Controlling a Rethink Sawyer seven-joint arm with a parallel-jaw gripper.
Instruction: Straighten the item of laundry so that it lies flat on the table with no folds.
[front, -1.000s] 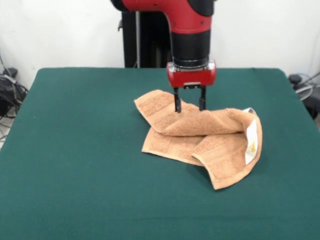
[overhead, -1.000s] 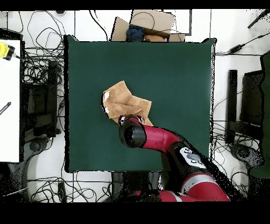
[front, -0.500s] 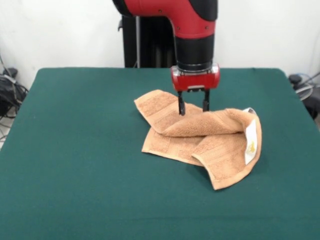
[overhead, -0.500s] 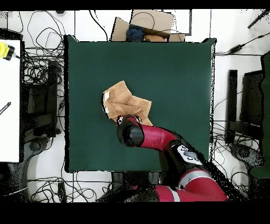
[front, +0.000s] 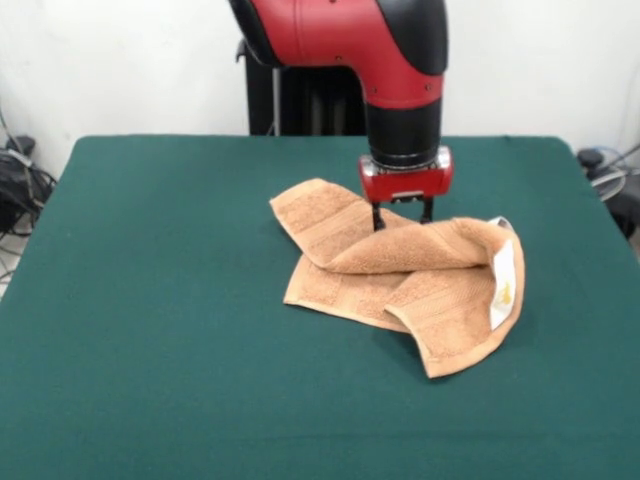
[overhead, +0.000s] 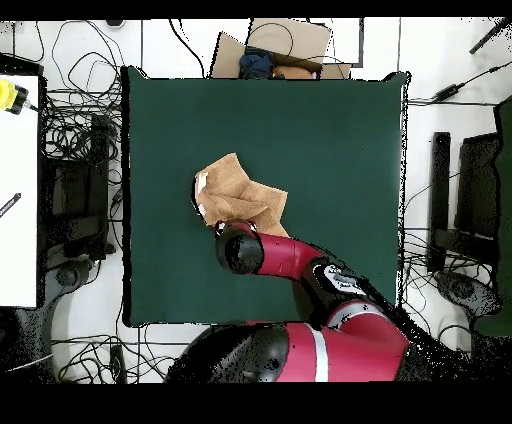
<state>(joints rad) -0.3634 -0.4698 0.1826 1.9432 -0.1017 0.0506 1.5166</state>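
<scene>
The orange-tan towel lies crumpled in the middle of the green table, folded over itself, with a raised ridge across its top. Its white tags show on the right edge. My gripper hangs straight down at the towel's far edge, just behind the ridge. It is open, with its fingers apart and their tips low against the cloth. In the overhead view the towel lies left of the table's centre. The arm's wrist covers the gripper and the towel's lower edge.
The black pedestal stands behind the table's far edge. In the overhead view a cardboard box sits beyond the top edge. Cables and a white bench lie at the left. Black equipment stands at the right.
In the front view the gripper has moved right along the towel's far edge and dropped lower behind the ridge. Its fingers stay apart. The towel has not moved.
</scene>
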